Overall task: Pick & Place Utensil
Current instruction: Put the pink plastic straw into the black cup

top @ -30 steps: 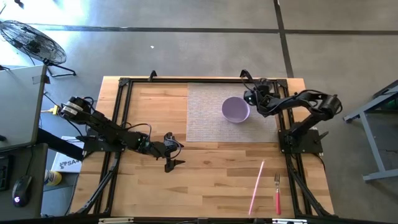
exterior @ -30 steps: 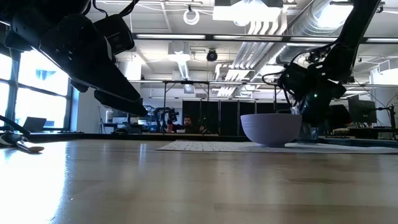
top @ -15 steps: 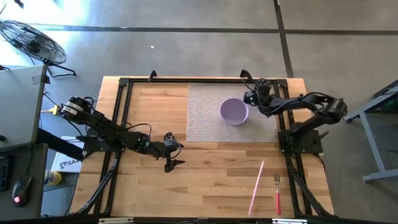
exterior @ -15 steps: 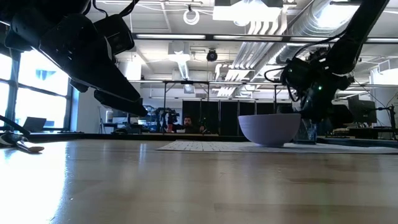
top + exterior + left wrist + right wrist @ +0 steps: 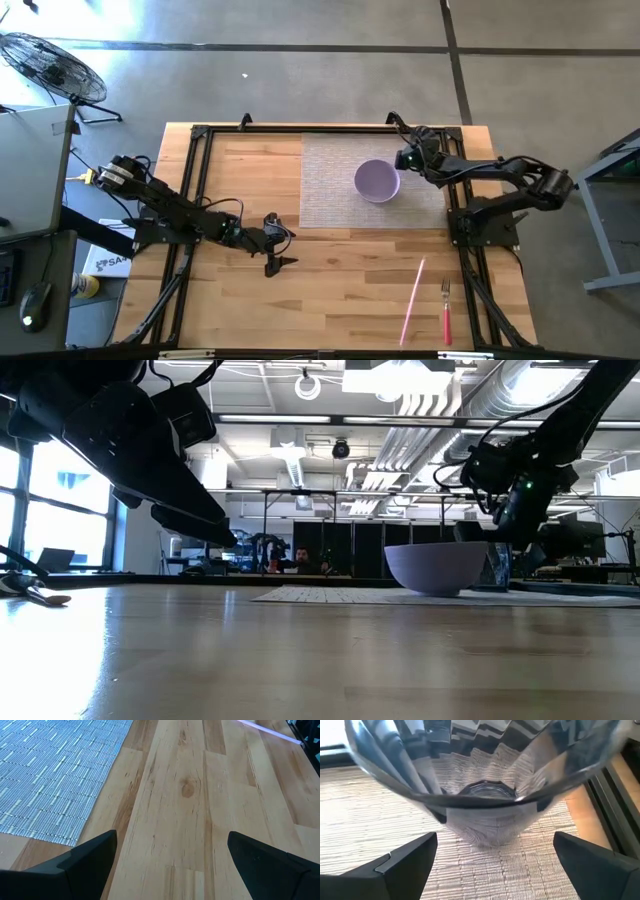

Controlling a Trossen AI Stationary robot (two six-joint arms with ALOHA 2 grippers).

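A fork with a red handle (image 5: pixel 446 312) and a thin pink stick (image 5: pixel 413 298) lie flat on the wood near the table's near right corner. A purple bowl (image 5: pixel 377 181) stands on a grey woven placemat (image 5: pixel 330 190). Just right of the bowl, my right gripper (image 5: pixel 402 160) is open. In the right wrist view a clear faceted glass (image 5: pixel 480 780) stands upright on the mat beyond the right gripper (image 5: pixel 495 840), whose fingers do not touch it. My left gripper (image 5: pixel 280 264) hangs open over bare wood near the mat's near left corner, holding nothing.
A black metal frame (image 5: pixel 195 200) borders the table's left, far and right sides. In the left wrist view the mat's corner (image 5: pixel 55 775) and the pink stick's end (image 5: pixel 270 732) lie ahead of the left gripper (image 5: pixel 172 840). Bare wood (image 5: pixel 340 290) stretches along the near side.
My right arm has swung its elbow out toward the table's right edge, and its gripper has shifted a little beside the bowl. The left arm has kept still.
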